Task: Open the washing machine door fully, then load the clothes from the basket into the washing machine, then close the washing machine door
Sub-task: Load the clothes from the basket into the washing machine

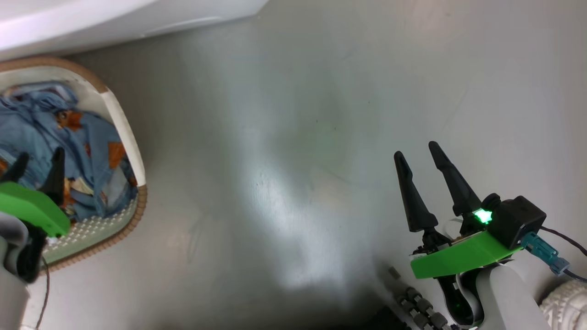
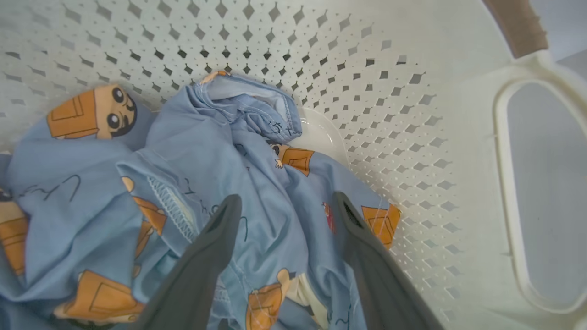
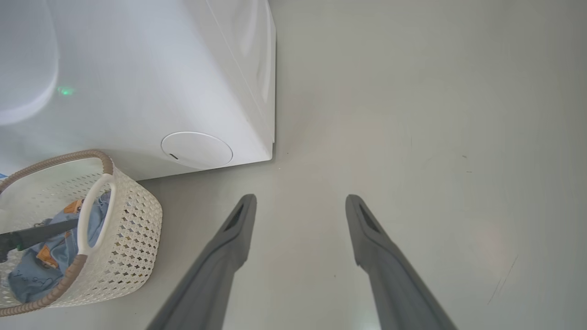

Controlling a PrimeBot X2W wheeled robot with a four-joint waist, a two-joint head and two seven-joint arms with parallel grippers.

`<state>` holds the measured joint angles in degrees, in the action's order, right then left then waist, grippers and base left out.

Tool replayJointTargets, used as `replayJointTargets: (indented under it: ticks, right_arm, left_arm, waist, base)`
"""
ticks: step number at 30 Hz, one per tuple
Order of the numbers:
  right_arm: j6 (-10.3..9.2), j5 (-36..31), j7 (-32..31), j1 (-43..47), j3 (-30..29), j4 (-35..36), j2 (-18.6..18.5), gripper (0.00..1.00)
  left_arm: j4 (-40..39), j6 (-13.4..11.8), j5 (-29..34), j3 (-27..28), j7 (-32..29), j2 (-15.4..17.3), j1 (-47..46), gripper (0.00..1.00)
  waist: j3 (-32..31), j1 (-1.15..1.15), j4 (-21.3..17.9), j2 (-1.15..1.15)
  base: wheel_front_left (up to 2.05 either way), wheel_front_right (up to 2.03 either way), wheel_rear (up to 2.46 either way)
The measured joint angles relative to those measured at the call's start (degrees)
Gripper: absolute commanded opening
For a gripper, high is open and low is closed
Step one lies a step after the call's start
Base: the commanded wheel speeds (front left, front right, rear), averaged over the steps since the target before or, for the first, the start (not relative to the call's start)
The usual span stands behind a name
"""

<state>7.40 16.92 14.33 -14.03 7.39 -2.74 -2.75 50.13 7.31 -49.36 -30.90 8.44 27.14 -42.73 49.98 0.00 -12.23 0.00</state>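
Two grippers are in view, each with two long dark fingers. The left gripper [image 2: 286, 201] has its fingers spread wide and holds nothing; it is inside the basket [image 3: 133, 229], its tips low over the clothes [image 2: 197, 151], though whether they touch the fabric cannot be told. The right gripper [image 1: 416, 151] is just as wide and empty, hanging over the bare grey floor [image 1: 293, 137], well apart from the basket. One basket stands on that floor, and one bundle of light blue fabric with orange and brown cartoon figures lies in it, filling much of the bottom. The bundle is crumpled, so the number of garments in it cannot be made out. One side handle [image 2: 500, 151] of the basket shows plainly; in the head view the basket is cut off at the left edge and partly covered by the left arm's green plate. Beyond the basket, just beside it, is one washing machine [image 3: 160, 82], with one round white flap [image 3: 196, 150] low on its front; its upper part is out of frame.
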Motion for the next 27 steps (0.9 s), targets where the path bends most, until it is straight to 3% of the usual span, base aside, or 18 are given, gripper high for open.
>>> replayJointTargets:
  ticks: [13, 27]
  right_arm:
    - [0.00, 0.8, 0.4, -0.3, 1.1, 0.5, 0.0, 1.00]
    - [0.00, 0.9, 0.4, -1.7, 1.9, 0.3, 0.0, 1.00]
  left_arm:
    - [3.9, 0.0, -2.8, -4.6, -5.0, 1.6, -6.6, 1.00]
    - [9.1, 0.0, -3.2, -8.3, -8.9, 1.1, -13.9, 1.00]
  waist:
    - [5.5, 0.00, -1.0, 0.00]
    - [9.3, 0.00, -1.3, 0.00]
  base:
    - [0.00, 0.00, 0.00]
    - [0.00, 0.00, 0.00]
